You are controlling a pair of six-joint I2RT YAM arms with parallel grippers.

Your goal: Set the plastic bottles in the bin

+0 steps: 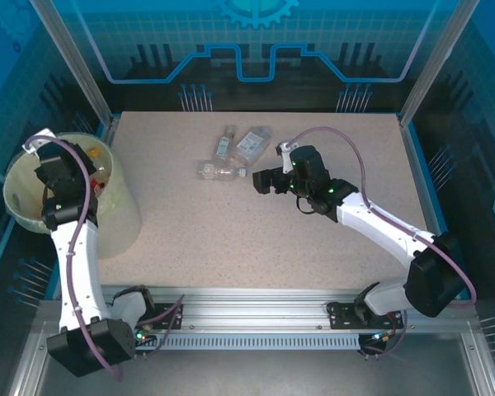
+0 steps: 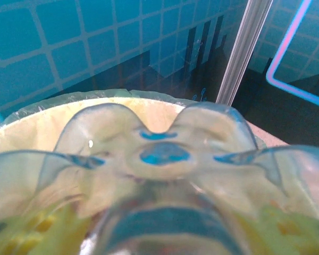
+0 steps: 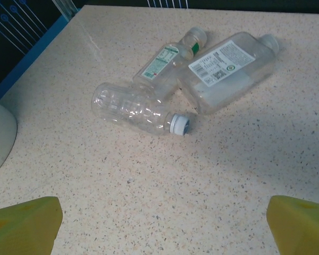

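**Item 1, clear bottle** (image 2: pixel 165 175): We see its 5-lobed base pressed close to the left wrist camera, directly ahead of the left gripper (image 1: pixel 66 169). It hangs over the open mouth of the bin (image 1: pixel 120 219). Its far rim and translucent liner (image 2: pixel 26 133) rise just beyond the bottle. We cannot tell whether the jaws clasp the bottle or stand slightly off it.

**Items 2 to 4, 3 bottles lying on the table** (image 1: pixel 231 239): All 3 lie just ahead of the right gripper (image 3: pixel 162 228).
- Ribbed bottle (image 3: pixel 135 110): nearest the fingers, clear, lying on its side. Its white cap points toward the gripper's right.
- Slim bottle (image 3: pixel 167 61): lies behind the ribbed bottle and touches it, and carries a green-and-white label.
- Flat bottle (image 3: pixel 231 69): the broadest of the 3, with a white printed label. It lies further right and rests against the slim bottle.

**Right gripper**: Its jaws are spread wide and hold nothing. The yellow fingertips (image 3: pixel 24 226) hover well above bare tabletop, short of the ribbed bottle.

**Bin**: It stands beneath the left gripper, well apart from the right gripper and the 3 bottles.
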